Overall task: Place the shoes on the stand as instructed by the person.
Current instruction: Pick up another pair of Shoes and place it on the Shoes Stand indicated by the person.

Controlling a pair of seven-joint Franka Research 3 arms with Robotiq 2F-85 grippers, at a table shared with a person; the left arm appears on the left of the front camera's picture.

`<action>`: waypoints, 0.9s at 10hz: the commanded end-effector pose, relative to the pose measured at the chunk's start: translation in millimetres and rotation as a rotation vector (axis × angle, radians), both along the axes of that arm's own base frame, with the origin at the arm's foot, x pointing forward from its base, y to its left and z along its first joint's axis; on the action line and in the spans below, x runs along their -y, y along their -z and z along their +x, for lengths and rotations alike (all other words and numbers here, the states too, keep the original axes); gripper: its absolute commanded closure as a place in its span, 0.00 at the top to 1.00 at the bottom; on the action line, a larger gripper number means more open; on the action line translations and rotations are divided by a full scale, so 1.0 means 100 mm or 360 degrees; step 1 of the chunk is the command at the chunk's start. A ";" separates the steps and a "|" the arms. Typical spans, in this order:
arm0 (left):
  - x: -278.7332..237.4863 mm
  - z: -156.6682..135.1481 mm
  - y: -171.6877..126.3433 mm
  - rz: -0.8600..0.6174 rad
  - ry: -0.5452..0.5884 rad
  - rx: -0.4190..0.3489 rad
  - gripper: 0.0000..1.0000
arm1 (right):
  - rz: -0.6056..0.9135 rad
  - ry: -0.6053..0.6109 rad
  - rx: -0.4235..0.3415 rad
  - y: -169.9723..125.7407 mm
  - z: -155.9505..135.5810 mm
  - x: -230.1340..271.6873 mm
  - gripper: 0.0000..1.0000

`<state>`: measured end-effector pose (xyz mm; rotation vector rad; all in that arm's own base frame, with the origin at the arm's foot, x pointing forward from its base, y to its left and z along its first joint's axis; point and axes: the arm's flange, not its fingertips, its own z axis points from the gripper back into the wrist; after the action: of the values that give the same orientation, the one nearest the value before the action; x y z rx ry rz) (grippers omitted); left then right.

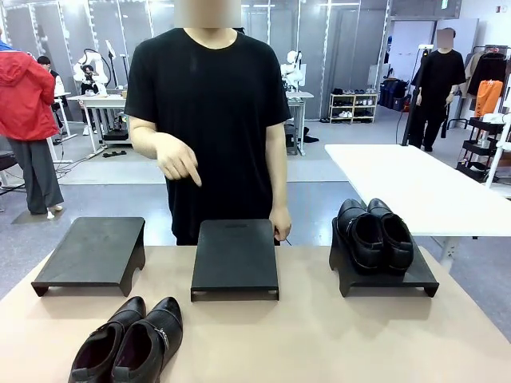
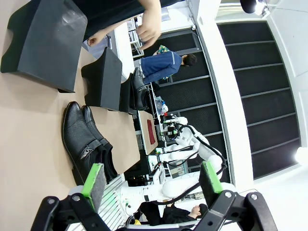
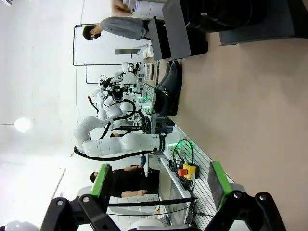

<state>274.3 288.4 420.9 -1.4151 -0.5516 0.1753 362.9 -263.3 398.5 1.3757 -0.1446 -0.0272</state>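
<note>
One pair of glossy black shoes point(image 1: 132, 341) lies on the table near the front left, toes toward the person; it also appears in the left wrist view point(image 2: 84, 139) and the right wrist view point(image 3: 168, 89). A second pair point(image 1: 375, 233) sits on the right stand point(image 1: 387, 279). The middle stand point(image 1: 235, 257) and left stand point(image 1: 92, 254) are bare. The person's hand point(image 1: 177, 163) hangs with its index finger pointing down, above the middle stand's left edge. My left gripper point(image 2: 151, 179) is open, off the table beside the near pair. My right gripper point(image 3: 160, 179) is open, holding nothing.
The tan table point(image 1: 319, 335) has free room at the front right. The person's other hand point(image 1: 280, 223) rests at the far edge behind the middle stand. A white table point(image 1: 415, 187) stands behind on the right. Other people stand farther back.
</note>
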 end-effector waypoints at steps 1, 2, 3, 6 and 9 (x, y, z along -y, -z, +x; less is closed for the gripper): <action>-0.02 -0.02 0.00 0.0005 0.0009 0.0024 1.00 | -0.0009 -0.0020 -0.0004 -0.01 -0.03 -0.02 1.00; -0.02 -0.02 0.00 0.0005 0.0009 0.0024 1.00 | -0.0009 -0.0020 -0.0004 -0.01 -0.03 -0.02 1.00; -0.02 -0.02 0.00 0.0005 0.0009 0.0024 1.00 | -0.0009 -0.0020 -0.0004 -0.01 -0.03 -0.02 1.00; 0.30 0.12 -0.12 0.0336 0.0115 -0.0229 1.00 | -0.0009 -0.0020 -0.0004 -0.01 -0.03 -0.02 1.00; 1.01 0.18 -0.62 0.0500 0.0303 -0.0193 1.00 | -0.0009 -0.0020 -0.0004 -0.01 -0.03 -0.02 1.00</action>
<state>300.8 212.4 466.7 -1.1705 -0.3536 0.0517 363.0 -263.0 398.2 1.3760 -0.1432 -0.0271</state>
